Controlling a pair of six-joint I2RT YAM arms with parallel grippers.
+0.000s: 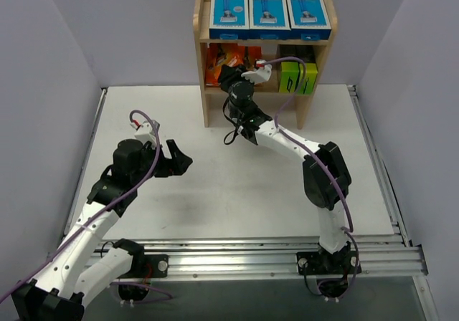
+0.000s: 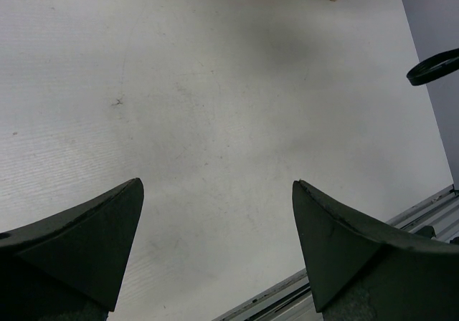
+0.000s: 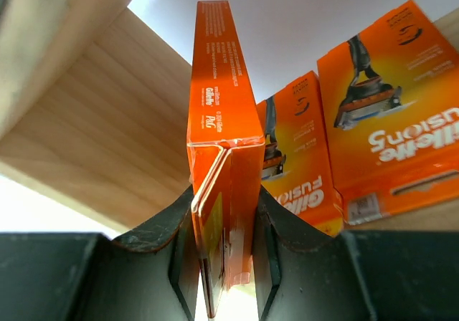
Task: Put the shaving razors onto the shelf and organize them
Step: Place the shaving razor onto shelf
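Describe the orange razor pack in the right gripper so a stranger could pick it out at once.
Find the light wooden shelf unit at the back; look at the left half of the tier just under the three blue-and-white boxes. There the right gripper clamps one flat orange pack; unlike the two orange packs showing their razor pictures, it is seen edge-on.

From above, the right arm (image 1: 242, 95) covers the right gripper (image 3: 224, 199) and most of the orange packs (image 1: 214, 66) on the middle tier of the shelf (image 1: 201, 49), so their number cannot be told. Print on the black-and-lime boxes (image 1: 297, 77) is too small to read. In the right wrist view the held orange pack (image 3: 219, 106) ends just short of the bottom edge, and the rightmost pack (image 3: 394, 106) is cut by the right edge. The left wrist view catches only a corner of the shelf.
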